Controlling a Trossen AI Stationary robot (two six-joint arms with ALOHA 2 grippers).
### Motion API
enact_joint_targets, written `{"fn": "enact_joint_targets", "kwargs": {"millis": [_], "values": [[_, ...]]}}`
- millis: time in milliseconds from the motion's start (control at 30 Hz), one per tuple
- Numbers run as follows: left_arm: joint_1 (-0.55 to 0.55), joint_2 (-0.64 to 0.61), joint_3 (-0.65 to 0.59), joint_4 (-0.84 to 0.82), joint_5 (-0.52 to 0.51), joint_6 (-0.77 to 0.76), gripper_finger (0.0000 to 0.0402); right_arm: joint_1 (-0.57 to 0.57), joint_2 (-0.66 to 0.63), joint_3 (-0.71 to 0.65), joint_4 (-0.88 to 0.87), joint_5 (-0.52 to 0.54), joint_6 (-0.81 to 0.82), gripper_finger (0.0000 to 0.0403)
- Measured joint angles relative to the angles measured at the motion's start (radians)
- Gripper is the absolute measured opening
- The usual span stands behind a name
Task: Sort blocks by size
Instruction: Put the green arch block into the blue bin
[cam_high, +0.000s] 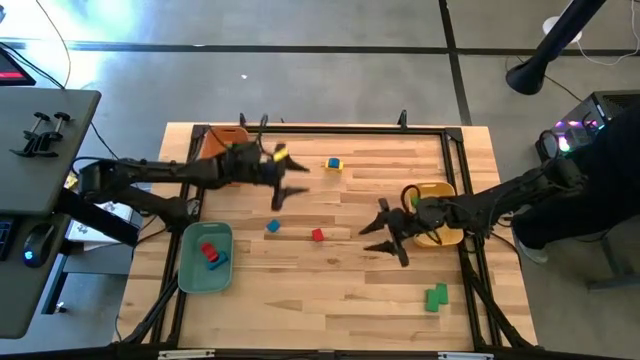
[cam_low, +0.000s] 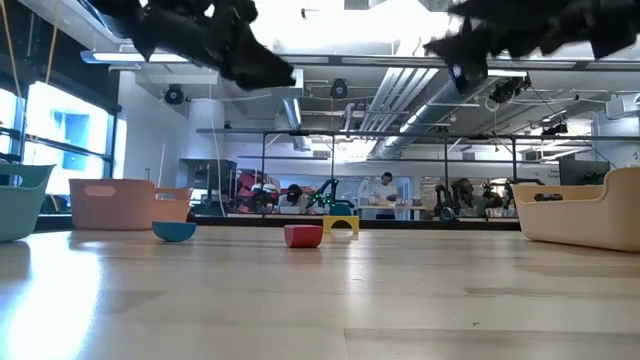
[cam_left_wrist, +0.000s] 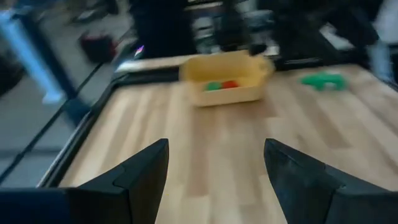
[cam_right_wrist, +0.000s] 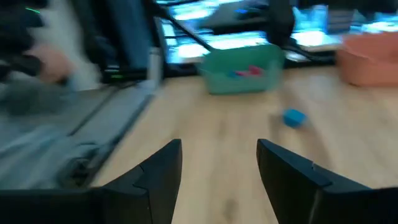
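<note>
Loose blocks lie on the wooden table: a blue one (cam_high: 272, 227), a red one (cam_high: 317, 235), a yellow-and-blue one (cam_high: 333, 164) farther back, and green ones (cam_high: 436, 297) near the front right. My left gripper (cam_high: 292, 186) hangs open above the table's middle left, with nothing between its fingers (cam_left_wrist: 146, 171). My right gripper (cam_high: 380, 238) is also open and holds nothing; it hovers just left of the yellow tray (cam_high: 440, 190). In the left wrist view, the yellow tray (cam_left_wrist: 227, 78) holds a green and a red block.
A teal tray (cam_high: 205, 258) at the left front holds a red and a blue block. An orange tray (cam_high: 222, 140) stands at the far left corner. A dark frame (cam_high: 455, 160) runs around the table. Bare wood lies across the near middle.
</note>
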Motion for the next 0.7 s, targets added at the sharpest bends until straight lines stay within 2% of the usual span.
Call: {"fn": "enact_joint_targets", "kwargs": {"millis": [67, 133, 233, 333, 433, 567, 700], "values": [[-0.056, 0.000, -0.022, 0.040, -0.007, 0.034, 0.0251, 0.044, 0.000, 0.048, -0.011, -0.053, -0.008, 0.0204], [-0.097, 0.000, -0.038, 0.044, -0.047, 0.069, 0.0251, 0.099, 0.000, 0.119, -0.077, -0.043, 0.022, 0.0204], [-0.137, 0.001, -0.048, 0.033, -0.169, 0.093, 0.0251, 0.194, 0.001, 0.271, -0.400, 0.123, 0.197, 0.0204], [-0.151, 0.002, -0.069, 0.049, -0.272, 0.101, 0.0251, 0.293, 0.032, 0.435, -0.853, 0.275, 0.579, 0.0204], [-0.152, 0.003, -0.101, 0.091, -0.314, 0.101, 0.0251, 0.392, 0.095, 0.541, -1.133, 0.270, 1.050, 0.0204], [-0.151, 0.003, -0.121, 0.112, -0.320, 0.115, 0.0251, 0.526, 0.188, 0.562, -1.121, 0.235, 1.383, 0.0204], [-0.151, 0.003, -0.122, 0.115, -0.320, 0.116, 0.0251, 0.602, 0.287, 0.556, -1.119, 0.195, 1.668, 0.0204]]}}
